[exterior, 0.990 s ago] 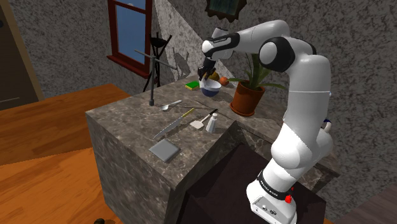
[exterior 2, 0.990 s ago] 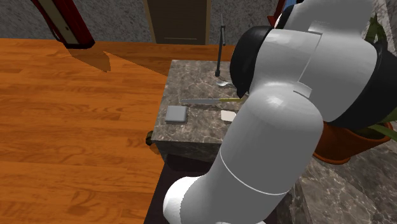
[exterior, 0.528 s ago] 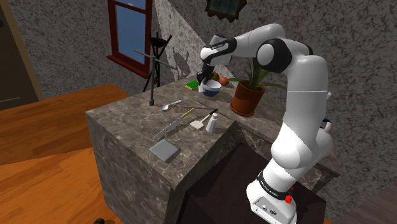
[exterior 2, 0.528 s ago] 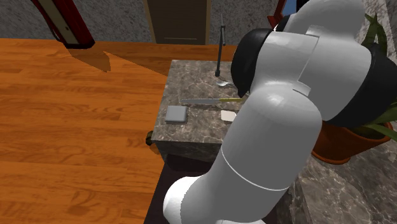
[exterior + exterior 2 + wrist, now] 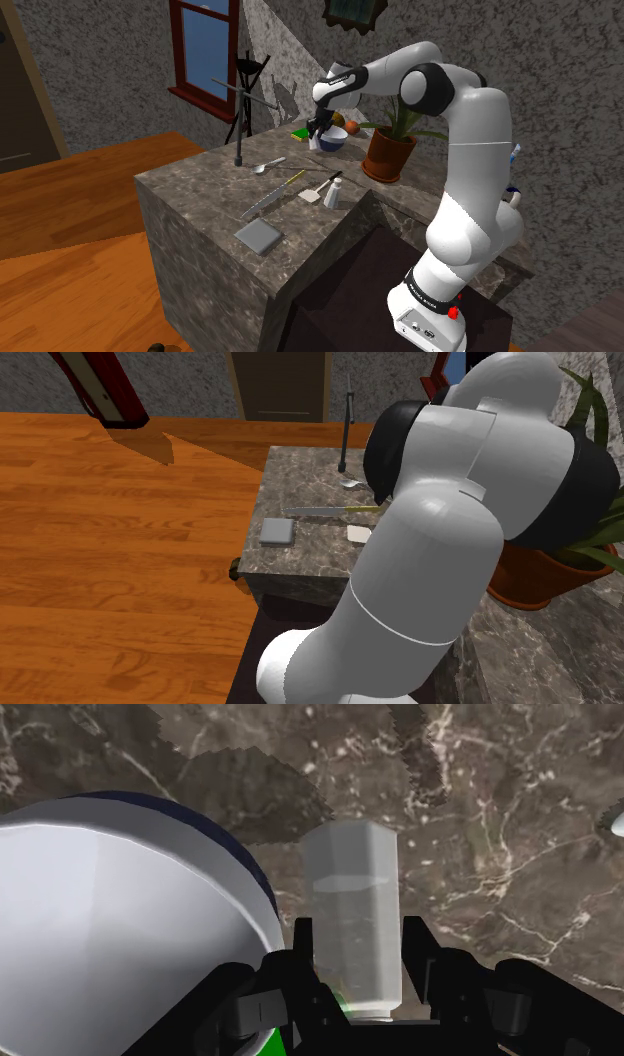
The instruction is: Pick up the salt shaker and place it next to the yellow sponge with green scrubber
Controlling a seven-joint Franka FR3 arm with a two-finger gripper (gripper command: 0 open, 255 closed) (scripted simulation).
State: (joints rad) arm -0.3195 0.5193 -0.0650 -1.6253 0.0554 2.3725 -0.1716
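Clear-grey salt shaker (image 5: pixel 350 884), just one, clamped between my gripper's (image 5: pixel 358 939) two fingers, beside one white bowl (image 5: pixel 120 924)

Between the black fingers (image 5: pixel 303 954) of the gripper (image 5: pixel 357 942): a pale, translucent salt shaker (image 5: pixel 350 904), faceted, and clasped on both sides, it seems. Just beside it, a white bowl (image 5: pixel 110 934), dark blue outside. Behind both, a dark veined counter (image 5: pixel 480 814). Low by the fingers, a small green patch (image 5: pixel 343 1001) — hard to tell of what.
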